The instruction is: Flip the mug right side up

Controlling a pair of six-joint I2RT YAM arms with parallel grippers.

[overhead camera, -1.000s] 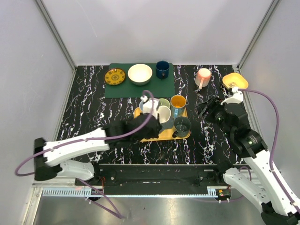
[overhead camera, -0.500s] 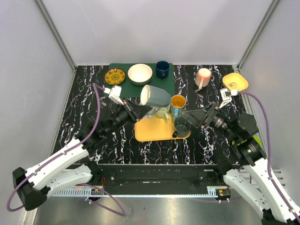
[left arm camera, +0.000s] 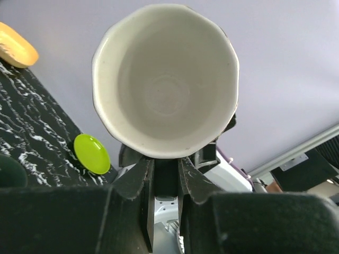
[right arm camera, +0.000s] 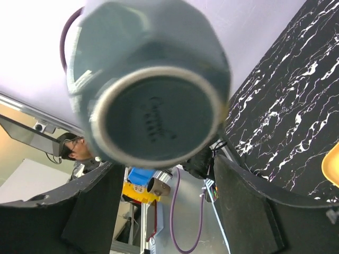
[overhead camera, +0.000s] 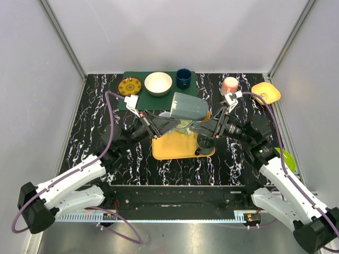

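black table, empty mug aloft, left fingers gripping it, right fingers spread

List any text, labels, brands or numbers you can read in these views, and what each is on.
Underside of the grey mug, right wrist view: a dark, script-like maker's mark, too blurred to read.
No other word, label or number can be read in any view.
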